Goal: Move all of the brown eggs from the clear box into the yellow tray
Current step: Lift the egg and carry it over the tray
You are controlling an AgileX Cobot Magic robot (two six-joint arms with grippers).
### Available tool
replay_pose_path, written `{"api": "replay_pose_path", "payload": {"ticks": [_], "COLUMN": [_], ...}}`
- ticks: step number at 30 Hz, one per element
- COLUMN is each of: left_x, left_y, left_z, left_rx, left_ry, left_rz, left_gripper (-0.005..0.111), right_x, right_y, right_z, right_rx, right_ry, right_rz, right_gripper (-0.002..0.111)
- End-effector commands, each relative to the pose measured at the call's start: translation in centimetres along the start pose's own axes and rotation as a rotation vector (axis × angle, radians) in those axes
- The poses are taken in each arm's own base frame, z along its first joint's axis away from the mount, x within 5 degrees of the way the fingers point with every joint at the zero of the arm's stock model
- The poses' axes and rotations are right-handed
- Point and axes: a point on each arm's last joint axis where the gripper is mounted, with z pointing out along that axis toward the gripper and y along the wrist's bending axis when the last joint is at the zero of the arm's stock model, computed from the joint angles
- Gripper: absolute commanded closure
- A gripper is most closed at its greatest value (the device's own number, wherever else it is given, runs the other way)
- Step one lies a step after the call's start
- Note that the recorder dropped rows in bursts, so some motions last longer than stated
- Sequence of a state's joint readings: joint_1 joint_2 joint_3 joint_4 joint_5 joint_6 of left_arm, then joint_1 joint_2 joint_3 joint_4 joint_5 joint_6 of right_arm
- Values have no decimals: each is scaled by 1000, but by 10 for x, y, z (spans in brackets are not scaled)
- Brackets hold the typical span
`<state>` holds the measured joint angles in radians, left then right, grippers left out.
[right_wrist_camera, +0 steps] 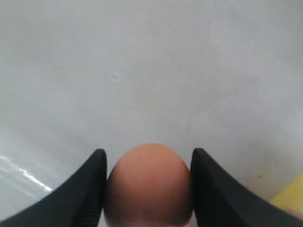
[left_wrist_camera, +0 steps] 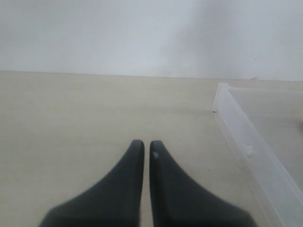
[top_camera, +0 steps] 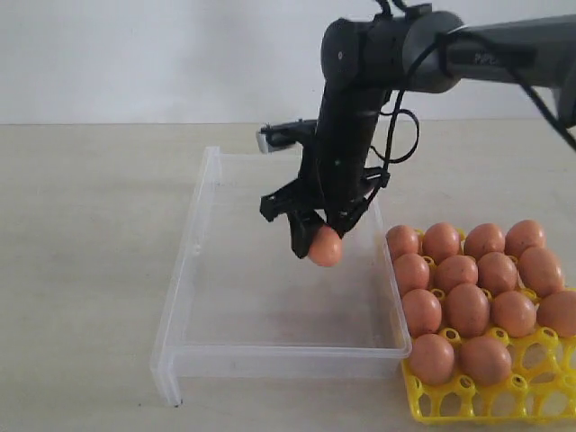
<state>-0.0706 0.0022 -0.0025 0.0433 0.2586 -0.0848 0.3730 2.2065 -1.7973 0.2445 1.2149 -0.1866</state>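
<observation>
While your right claw (top_camera: 319, 239) clamps the brown egg (top_camera: 326, 248) by its sides above the clear box (top_camera: 279, 360), squeeze gently: it's probably light, smooth and slippery, and its shell likely cracks easily.

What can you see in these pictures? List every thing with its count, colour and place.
table: one, pale beige, under everything
clear box: one, transparent, mid-table
yellow tray: one, bright yellow, beside the box's right side, cut off by the picture edge
tray eggs: fourteen visible, orange-brown, in the tray's cups
held egg: one, orange-brown, between the right gripper's fingers, over the box
left gripper: one, black, shut, over bare table beside the box
right gripper: one, black, shut on the held egg
</observation>
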Motion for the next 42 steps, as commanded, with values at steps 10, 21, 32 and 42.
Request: {"api": "replay_pose_path", "payload": {"ticks": [10, 21, 32, 42], "left_x": [0, 0, 0, 0], "left_y": [0, 0, 0, 0], "left_z": [0, 0, 0, 0], "left_rx": [-2, -2, -2, -2], "left_ry": [-3, -3, -3, -3], "left_rz": [-1, -1, -1, -1], "left_gripper": [103, 103, 103, 103], "right_x": [128, 240, 185, 175], "right_y": [-40, -188, -206, -204], "right_z": [-121, -155, -166, -137], "right_rx": [249, 290, -564, -347], "right_ry": [-1122, -1464, -1702, -1293], "right_rz": [316, 1283, 544, 113], "right_gripper": [109, 109, 109, 109]}}
